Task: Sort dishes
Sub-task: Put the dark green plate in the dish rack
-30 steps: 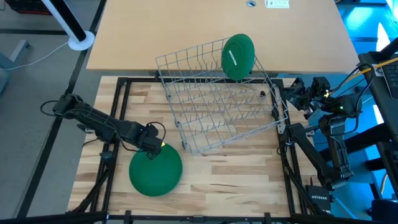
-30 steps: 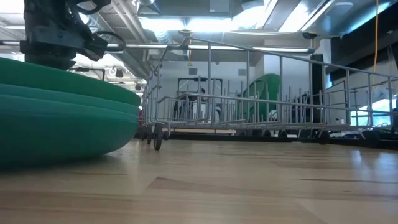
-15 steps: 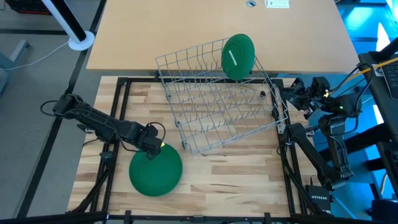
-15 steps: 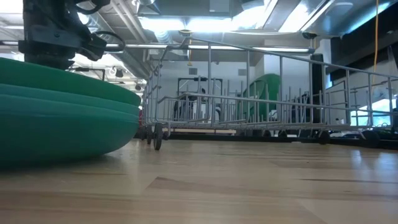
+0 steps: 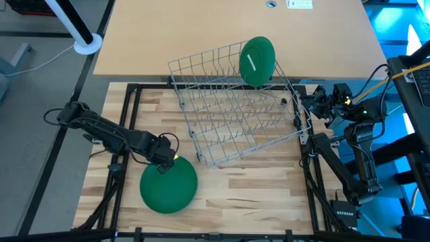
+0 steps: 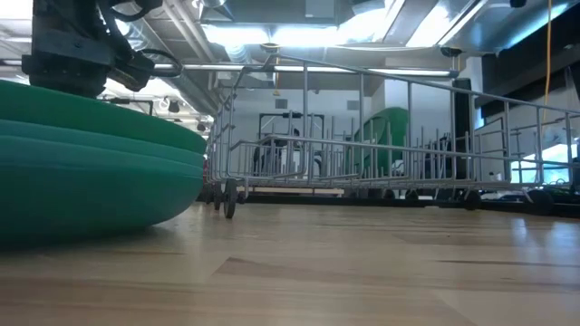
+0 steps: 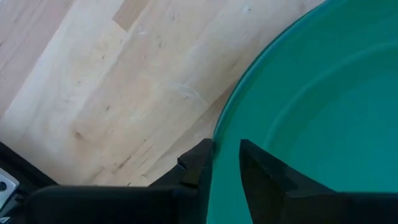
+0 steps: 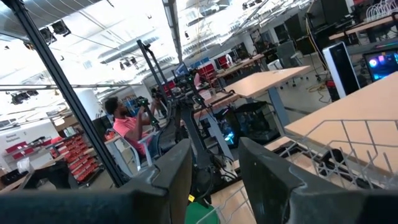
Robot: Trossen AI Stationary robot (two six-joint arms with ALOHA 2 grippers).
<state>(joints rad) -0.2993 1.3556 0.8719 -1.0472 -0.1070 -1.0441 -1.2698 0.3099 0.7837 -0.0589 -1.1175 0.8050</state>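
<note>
Straddling the plate stack's (image 7: 311,112) rim, left tool (image 7: 225,163) hides underneath.

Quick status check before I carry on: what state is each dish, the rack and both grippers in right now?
Stack of plates: flat on the table, rim between the left fingers.
Plate in rack: on edge at the rack's far corner.
Wire rack: upright, otherwise empty.
Left gripper: straddling the top plate's rim, fingers parted.
Right gripper: open, empty, beside the rack.
</note>
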